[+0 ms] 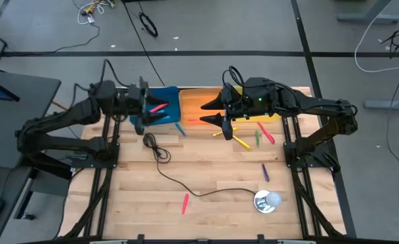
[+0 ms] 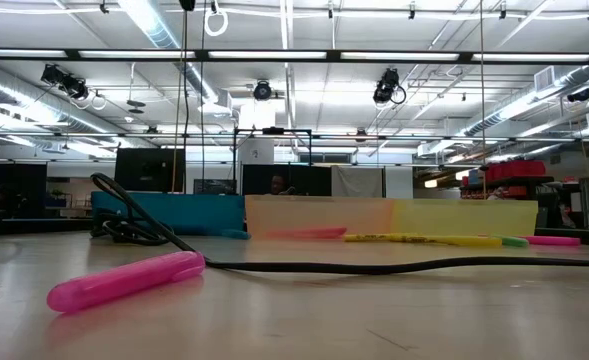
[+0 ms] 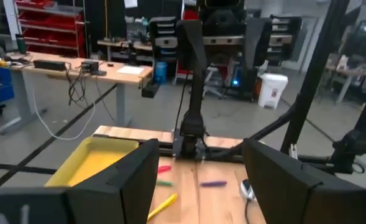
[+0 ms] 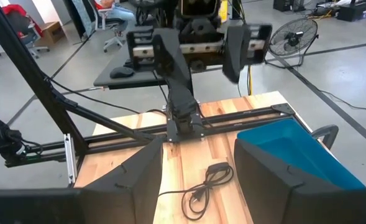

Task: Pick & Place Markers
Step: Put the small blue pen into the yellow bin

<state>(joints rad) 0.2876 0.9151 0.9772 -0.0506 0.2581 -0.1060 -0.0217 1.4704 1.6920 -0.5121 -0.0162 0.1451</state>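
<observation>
Markers (image 1: 241,141) look light, stiff and slippery; I'd pinch one mid-barrel. My left fingers (image 3: 189,180) and right fingers (image 4: 195,171) hang spread, holding nothing.

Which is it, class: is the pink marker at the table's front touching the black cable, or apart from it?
Apart. The high view shows bare wood between the pink marker and the cable passing behind it.

I see the left pincer (image 1: 147,108) over the blue tray (image 1: 166,108) and the right pincer (image 1: 213,110), fingers apart, over the orange tray (image 1: 192,107). Markers (image 1: 259,135) and a black cable (image 1: 185,188) lie on the counter (image 1: 206,169).
</observation>
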